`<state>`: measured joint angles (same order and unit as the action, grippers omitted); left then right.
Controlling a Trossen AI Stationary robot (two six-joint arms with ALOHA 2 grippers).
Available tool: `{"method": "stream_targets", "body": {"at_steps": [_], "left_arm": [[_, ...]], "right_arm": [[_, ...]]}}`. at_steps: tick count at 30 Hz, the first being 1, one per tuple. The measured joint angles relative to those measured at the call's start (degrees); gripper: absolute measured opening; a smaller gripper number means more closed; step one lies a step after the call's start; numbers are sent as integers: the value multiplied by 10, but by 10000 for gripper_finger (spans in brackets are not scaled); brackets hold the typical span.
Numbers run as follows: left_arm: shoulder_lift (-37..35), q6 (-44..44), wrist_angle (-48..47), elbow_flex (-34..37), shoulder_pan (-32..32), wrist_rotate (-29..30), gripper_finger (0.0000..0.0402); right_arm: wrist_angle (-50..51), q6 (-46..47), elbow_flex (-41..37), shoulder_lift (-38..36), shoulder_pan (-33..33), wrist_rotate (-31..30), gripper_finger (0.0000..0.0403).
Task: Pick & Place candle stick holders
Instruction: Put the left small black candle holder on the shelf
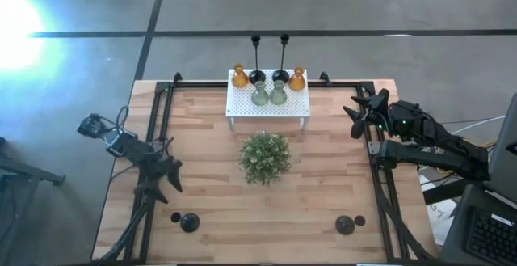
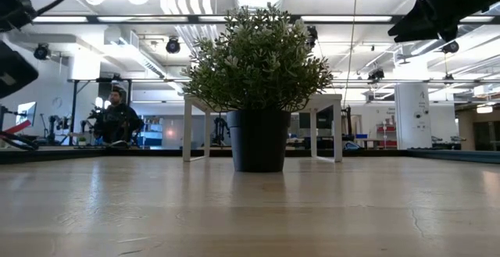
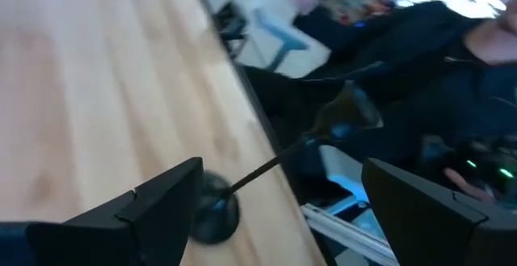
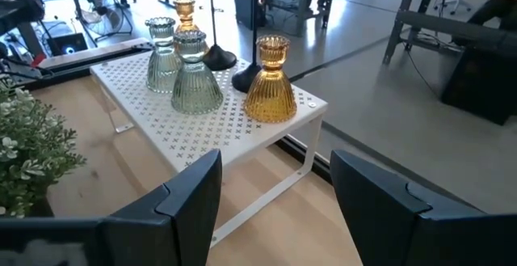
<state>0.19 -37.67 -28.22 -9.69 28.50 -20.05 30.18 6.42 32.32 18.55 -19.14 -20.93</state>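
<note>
On the white perforated stand (image 1: pixel 268 114) at the table's far edge stand two amber glass holders (image 1: pixel 239 78) (image 1: pixel 297 79), two pale greenish ones (image 1: pixel 260 95) (image 1: pixel 278 95) and two tall black ones (image 1: pixel 257 75) (image 1: pixel 280 75). All show in the right wrist view, for example an amber holder (image 4: pixel 270 81) and a greenish one (image 4: pixel 194 76). Two tall black holders stand on their round bases near the front edge (image 1: pixel 189 222) (image 1: pixel 346 225); the left one shows in the left wrist view (image 3: pixel 213 210). My left gripper (image 1: pixel 166 175) (image 3: pixel 283 217) is open and empty at the table's left. My right gripper (image 1: pixel 362 109) (image 4: pixel 279 209) is open and empty, right of the stand.
A bushy green plant (image 1: pixel 264 157) in a dark pot (image 2: pixel 258 140) stands mid-table, just in front of the stand. Black rails run along the table's left and right sides (image 1: pixel 157 128) (image 1: pixel 380 177). A person (image 2: pixel 117 118) sits in the room beyond the table.
</note>
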Motion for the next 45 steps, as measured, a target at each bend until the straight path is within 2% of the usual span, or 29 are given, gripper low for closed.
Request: {"method": "stream_targets", "body": {"at_steps": [2, 7, 11, 18, 24, 33, 38, 41, 45], "left_arm": [[3, 3, 57, 23, 21, 6, 341], [34, 31, 80, 32, 81, 60, 341], [66, 48, 81, 32, 116, 127, 341], [129, 57, 81, 33, 126, 189, 341], [177, 61, 102, 35, 126, 202, 342], [251, 180, 169, 37, 126, 197, 341], [288, 187, 184, 37, 140, 191, 341], [307, 205, 245, 36, 168, 195, 341], [334, 254, 346, 35, 216, 237, 341]], "right_arm": [[0, 0, 0, 0, 0, 0, 224], [-2, 0, 0, 0, 0, 0, 224], [-2, 0, 0, 0, 0, 0, 224], [-2, 0, 0, 0, 0, 0, 224], [-3, 0, 0, 0, 0, 0, 224], [-2, 0, 0, 0, 0, 0, 224], [-2, 0, 0, 0, 0, 0, 224], [-2, 0, 0, 0, 0, 0, 224], [-2, 0, 0, 0, 0, 0, 224]]}}
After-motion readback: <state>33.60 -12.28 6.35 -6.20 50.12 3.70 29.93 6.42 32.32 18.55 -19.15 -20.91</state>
